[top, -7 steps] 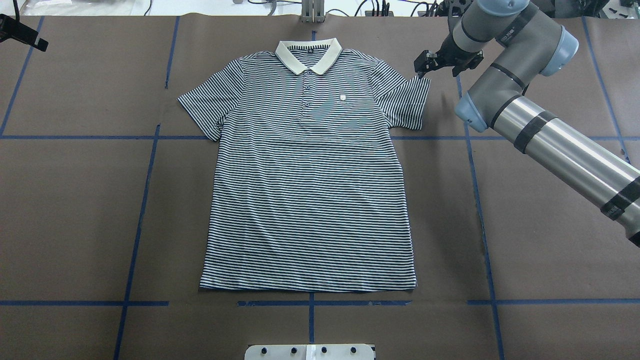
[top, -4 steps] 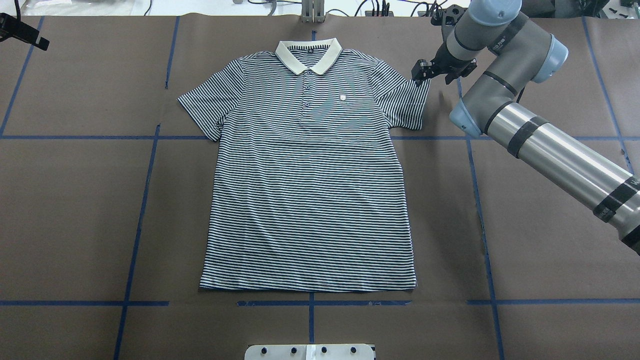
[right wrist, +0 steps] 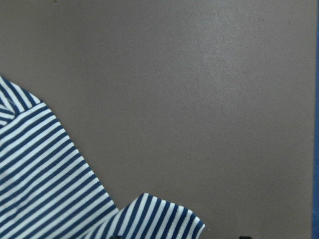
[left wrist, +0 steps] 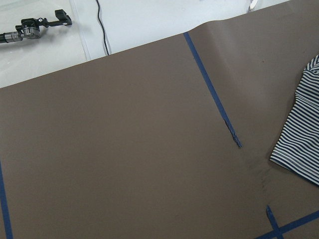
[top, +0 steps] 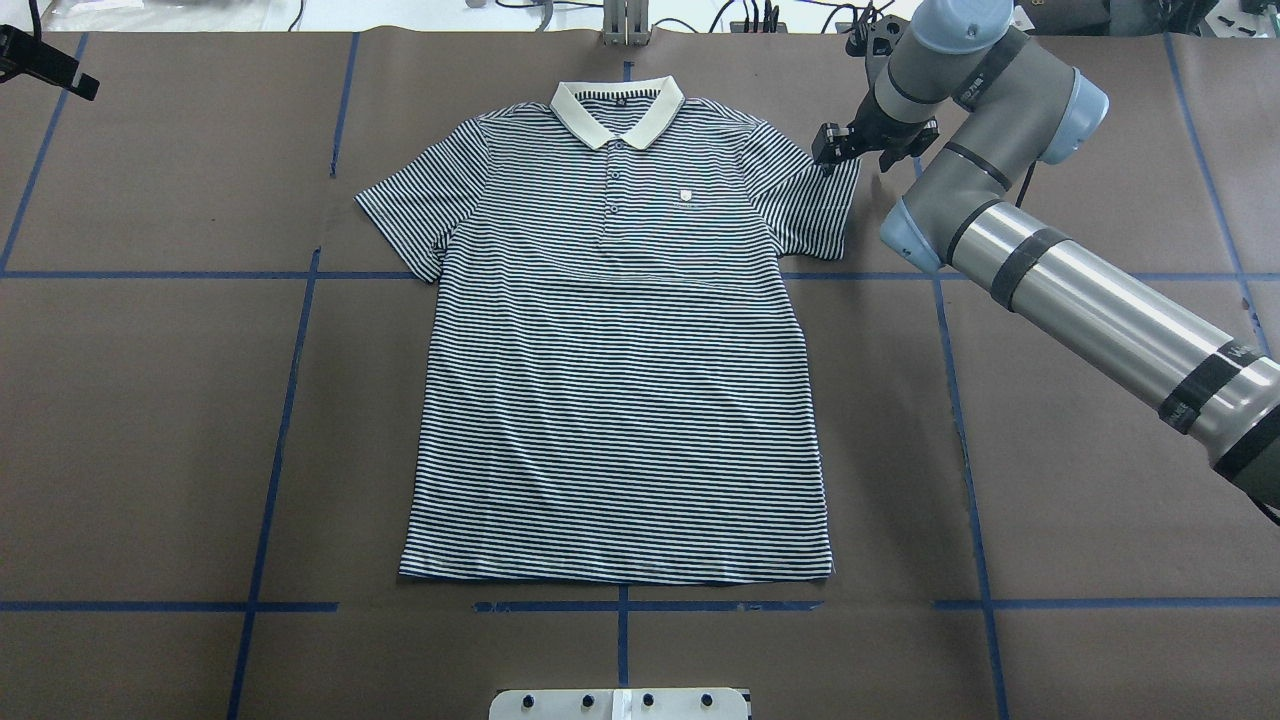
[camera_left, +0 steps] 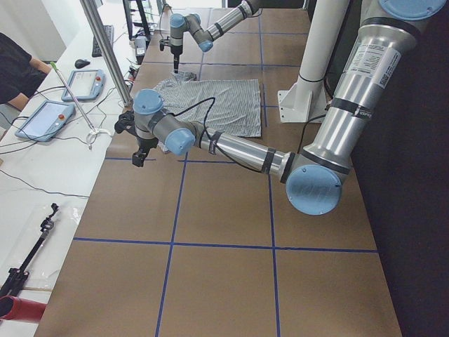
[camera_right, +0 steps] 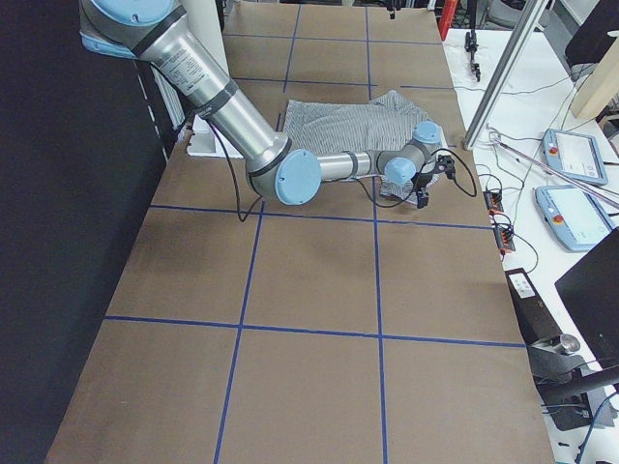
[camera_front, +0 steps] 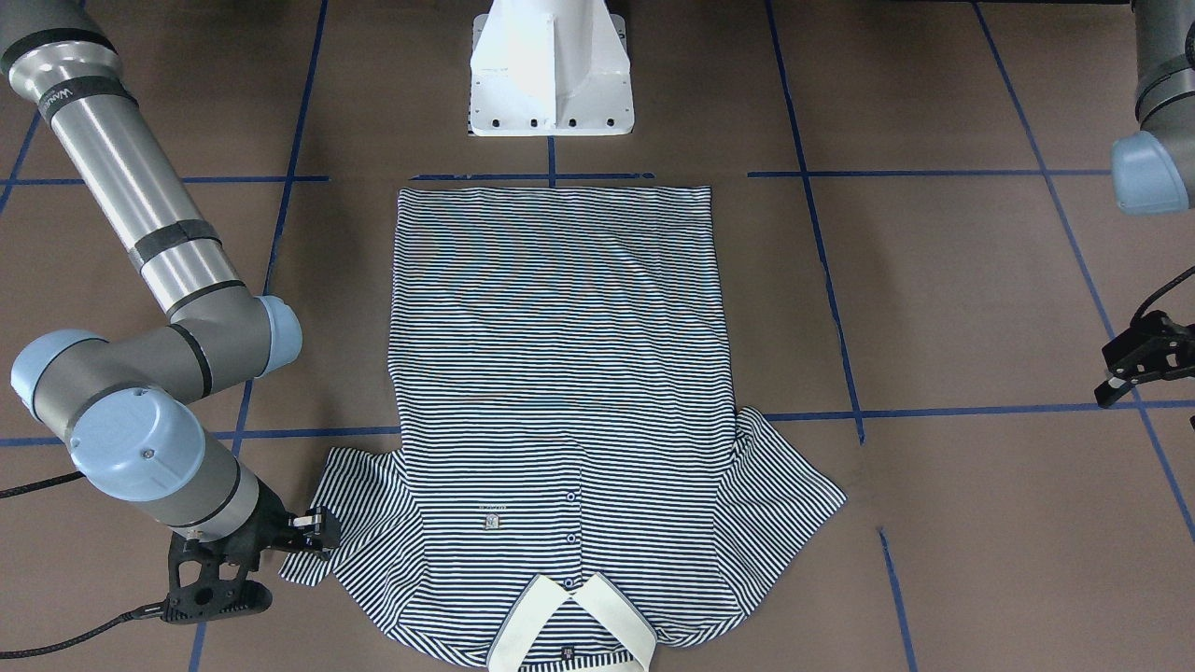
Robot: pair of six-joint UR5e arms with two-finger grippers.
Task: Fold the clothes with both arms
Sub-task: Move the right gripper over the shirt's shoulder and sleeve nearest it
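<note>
One striped shirt [top: 620, 380] lay flat on the bench [top: 150, 400] — the right end effector [top: 845, 155] stood wide around a sleeve corner, the left end effector [camera_front: 1120, 371] looked wide, well apart.

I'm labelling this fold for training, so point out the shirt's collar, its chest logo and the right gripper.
collar [top: 578, 112], overhead view, on the cream flap at the view's left.
chest logo [top: 685, 194], overhead view, on the small white badge.
right gripper [top: 829, 155], overhead view, midway between its fingertips.
</note>
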